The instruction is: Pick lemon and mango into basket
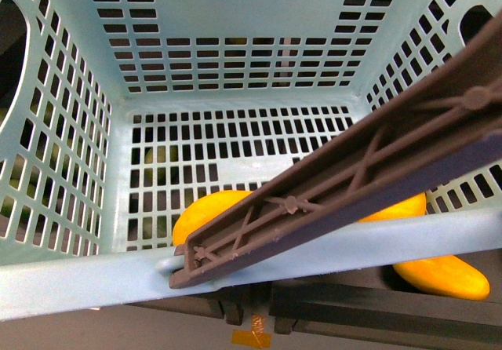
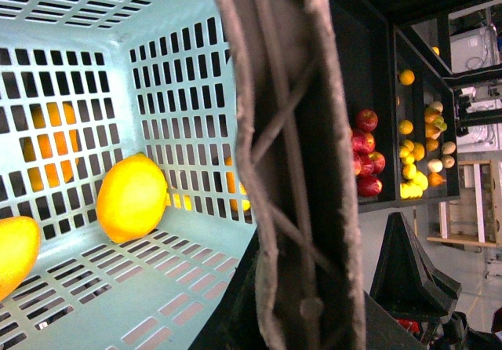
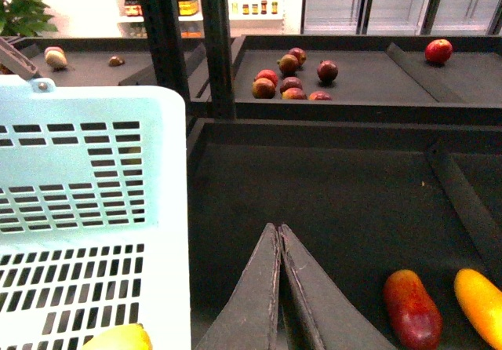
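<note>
Two yellow fruits lie inside the basket (image 2: pixel 188 75): the lemon (image 2: pixel 131 198) sits on the slotted floor close to a side wall, long axis running toward that wall, and the mango (image 2: pixel 14 249) rests beside it, cut off by the picture edge. The floor around them is open. The right gripper (image 3: pixel 278 236) has its fingers pressed together, empty. The left gripper's fingers cannot be judged.
</note>
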`<action>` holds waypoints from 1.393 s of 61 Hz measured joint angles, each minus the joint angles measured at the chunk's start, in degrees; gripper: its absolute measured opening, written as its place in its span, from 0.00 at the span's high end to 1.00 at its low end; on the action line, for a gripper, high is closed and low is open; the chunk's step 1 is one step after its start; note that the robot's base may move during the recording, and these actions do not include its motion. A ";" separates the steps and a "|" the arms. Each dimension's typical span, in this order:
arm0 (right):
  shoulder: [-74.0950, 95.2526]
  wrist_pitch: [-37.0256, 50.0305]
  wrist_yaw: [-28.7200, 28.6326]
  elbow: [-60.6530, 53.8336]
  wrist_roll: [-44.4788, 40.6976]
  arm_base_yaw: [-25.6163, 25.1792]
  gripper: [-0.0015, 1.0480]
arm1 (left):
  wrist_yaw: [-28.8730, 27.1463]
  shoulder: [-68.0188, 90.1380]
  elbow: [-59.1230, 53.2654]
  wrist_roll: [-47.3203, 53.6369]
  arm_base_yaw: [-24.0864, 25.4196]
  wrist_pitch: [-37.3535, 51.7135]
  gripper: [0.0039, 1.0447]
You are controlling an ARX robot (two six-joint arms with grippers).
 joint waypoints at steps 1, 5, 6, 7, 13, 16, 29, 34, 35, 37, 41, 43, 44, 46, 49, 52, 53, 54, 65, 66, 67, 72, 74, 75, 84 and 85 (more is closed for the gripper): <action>-0.28 -0.17 0.00 -0.09 -0.02 0.00 0.98 | -0.04 0.00 0.00 0.02 0.00 0.00 0.95; -1.77 -1.18 0.02 -0.57 -0.02 0.00 0.98 | -0.11 0.00 0.00 0.09 0.00 0.00 0.95; -2.27 -1.51 0.02 -0.74 0.00 0.00 0.98 | -0.11 0.00 0.00 0.09 0.00 0.00 0.95; -2.54 -1.68 0.02 -0.85 0.00 0.00 0.98 | -0.11 0.00 0.00 0.09 0.00 0.00 0.95; -4.98 -3.41 0.02 -1.60 0.00 0.00 0.98 | 0.00 0.00 0.00 0.07 -0.02 0.00 0.95; -5.92 -4.11 0.02 -1.84 -0.02 0.00 0.98 | 0.02 0.00 0.00 0.04 -0.02 0.00 0.95; -9.68 -5.29 0.04 -3.13 -0.02 0.00 0.98 | 0.00 -0.02 0.00 0.07 -0.02 0.00 0.95; -11.98 -7.30 0.00 -3.13 -0.02 0.00 0.98 | 0.07 0.00 0.00 0.02 -0.02 0.00 0.95; -12.35 -7.76 0.02 -3.13 -0.02 0.00 0.98 | 0.07 0.00 0.00 0.04 -0.02 0.00 0.95; -12.94 -8.37 0.00 -3.13 -0.02 0.00 0.98 | 0.07 0.00 0.00 0.07 -0.02 0.00 0.95; -14.08 -9.55 0.02 -3.13 -0.02 0.00 0.98 | 0.00 0.00 0.00 0.09 0.00 0.00 0.95; -14.67 -10.12 0.02 -3.13 -0.02 0.00 0.98 | -0.04 0.00 0.00 0.07 0.00 0.00 0.95; -15.02 -10.47 0.02 -3.13 -0.02 0.00 0.98 | -0.04 0.00 0.00 0.07 0.00 0.00 0.95; -15.56 -10.99 0.02 -3.13 -0.02 0.00 0.98 | -0.04 0.00 0.00 0.07 0.00 0.00 0.95; -16.39 -11.82 0.00 -3.13 -0.02 0.00 0.98 | -0.02 0.00 0.00 0.09 -0.02 0.00 0.95; -17.00 -12.44 0.00 -3.13 -0.02 0.00 0.98 | 0.02 0.00 0.00 0.07 -0.02 0.00 0.95; -17.29 -12.76 0.02 -3.13 -0.02 0.00 0.98 | 0.04 0.00 0.00 0.07 -0.02 0.00 0.95; -17.62 -13.05 0.00 -3.13 -0.02 0.00 0.98 | 0.04 0.00 0.00 0.04 -0.02 0.00 0.95; -20.65 -16.15 0.02 -3.10 -0.02 0.00 0.98 | 0.04 0.00 0.00 0.07 -0.02 0.00 0.95; -21.35 -17.07 0.02 -3.10 -0.02 0.00 0.98 | 0.04 0.00 0.00 0.07 -0.02 0.00 0.95; -23.65 -20.61 -0.11 -3.10 -0.04 0.00 0.98 | 0.07 0.00 0.00 0.07 -0.02 0.00 0.95; -28.50 -24.72 -0.02 -3.10 -0.04 0.00 0.98 | 0.09 0.00 0.00 0.04 0.00 0.00 0.95; -29.14 -24.94 -0.02 -3.10 -0.04 0.00 0.98 | -0.11 0.00 0.00 0.00 0.00 0.00 0.95; -29.16 -24.98 0.00 -3.10 -0.07 0.00 0.98 | -0.11 0.00 0.00 0.00 0.00 0.00 0.95; -29.31 -25.11 0.00 -3.10 -0.13 0.00 0.97 | -0.04 -0.02 0.00 0.07 0.00 0.00 0.95; -29.33 -25.11 0.00 -3.10 -0.11 0.00 0.93 | 0.00 -0.02 0.00 0.02 0.00 0.00 0.95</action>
